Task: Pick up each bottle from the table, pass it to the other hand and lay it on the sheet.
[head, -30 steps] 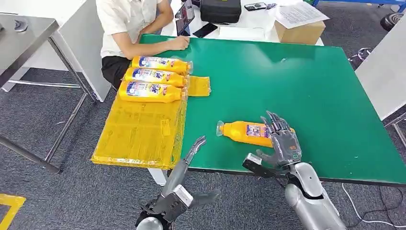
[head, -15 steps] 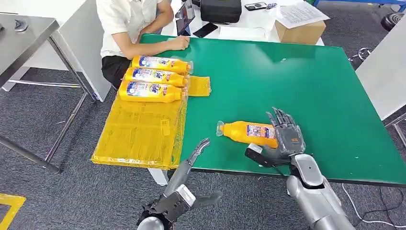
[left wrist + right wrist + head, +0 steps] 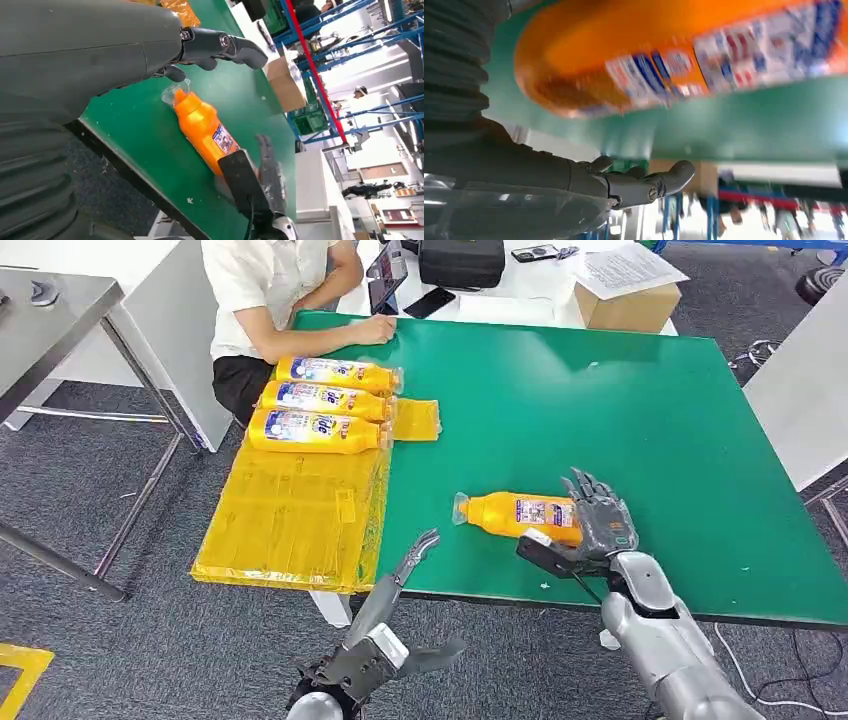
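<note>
Right hand (image 3: pixel 598 525) sits at the base end of the orange bottle (image 3: pixel 520 515), which lies on its side on the green bench (image 3: pixel 620 420); its fingers look spread, though contact is hard to judge. Left hand (image 3: pixel 400 575) is held spread above bench height, in front of the near edge, beside the yellow sheet (image 3: pixel 290 515) bearing three bottles (image 3: pixel 320 400).
</note>
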Available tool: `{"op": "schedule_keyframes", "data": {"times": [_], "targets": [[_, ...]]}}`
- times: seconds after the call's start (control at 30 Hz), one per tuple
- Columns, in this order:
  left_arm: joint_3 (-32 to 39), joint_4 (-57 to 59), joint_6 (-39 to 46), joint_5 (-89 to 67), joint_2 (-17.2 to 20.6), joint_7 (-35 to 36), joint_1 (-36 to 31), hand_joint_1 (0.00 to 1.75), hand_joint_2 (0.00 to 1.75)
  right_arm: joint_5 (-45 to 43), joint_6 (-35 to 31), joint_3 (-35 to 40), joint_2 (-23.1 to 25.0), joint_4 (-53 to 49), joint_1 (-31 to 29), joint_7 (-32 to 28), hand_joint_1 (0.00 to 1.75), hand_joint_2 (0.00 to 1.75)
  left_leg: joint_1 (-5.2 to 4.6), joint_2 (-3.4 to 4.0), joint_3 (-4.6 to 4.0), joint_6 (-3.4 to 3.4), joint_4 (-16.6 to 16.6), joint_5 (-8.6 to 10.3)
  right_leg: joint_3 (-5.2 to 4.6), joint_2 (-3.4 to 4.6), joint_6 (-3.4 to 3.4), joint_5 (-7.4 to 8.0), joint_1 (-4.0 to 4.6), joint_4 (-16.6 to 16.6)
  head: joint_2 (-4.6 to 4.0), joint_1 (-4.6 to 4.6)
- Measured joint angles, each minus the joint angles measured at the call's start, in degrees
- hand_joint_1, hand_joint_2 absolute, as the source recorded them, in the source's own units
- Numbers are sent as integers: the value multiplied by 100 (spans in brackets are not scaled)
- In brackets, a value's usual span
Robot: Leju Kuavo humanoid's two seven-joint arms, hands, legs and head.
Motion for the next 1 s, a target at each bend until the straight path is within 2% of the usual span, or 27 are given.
{"op": "schedule_keyframes", "data": {"times": [0.47,0.6,0.63,0.67,0.7,0.87,1.0], "targets": [[-17,4,-35,9,0,4,-22,0,175,-389,439,-42,48,571,-213,-103,0,175,0,1,1,0,0,0,0,0,1,0,0,0,0,0],[-17,4,-68,9,0,31,-22,0,175,-276,535,-28,63,726,-303,133,0,175,0,0,5,0,0,0,3,0,1,0,0,-1,0,-2],[-17,4,-72,9,0,35,-21,0,175,-234,542,-24,66,761,-325,212,12,175,0,0,6,0,0,0,5,0,1,0,0,-1,0,0],[-17,4,-72,9,0,39,-21,0,175,-206,546,-22,63,794,-342,267,133,175,0,-2,7,0,0,0,6,-2,1,-1,0,-1,0,0],[-17,4,-72,9,0,46,-20,0,175,-182,561,-22,63,828,-355,308,175,175,0,-1,7,0,0,0,7,-1,1,-1,0,-1,0,2],[-15,4,-72,-15,0,76,-16,0,175,-22,719,2,44,931,-414,553,175,175,0,-3,16,0,1,0,13,-2,1,-1,-1,-2,0,0],[-15,4,-81,-26,0,85,-15,0,175,-289,920,0,-59,1030,-473,336,175,175,0,-15,29,1,1,0,25,-13,4,-5,-2,-3,0,2]]}}
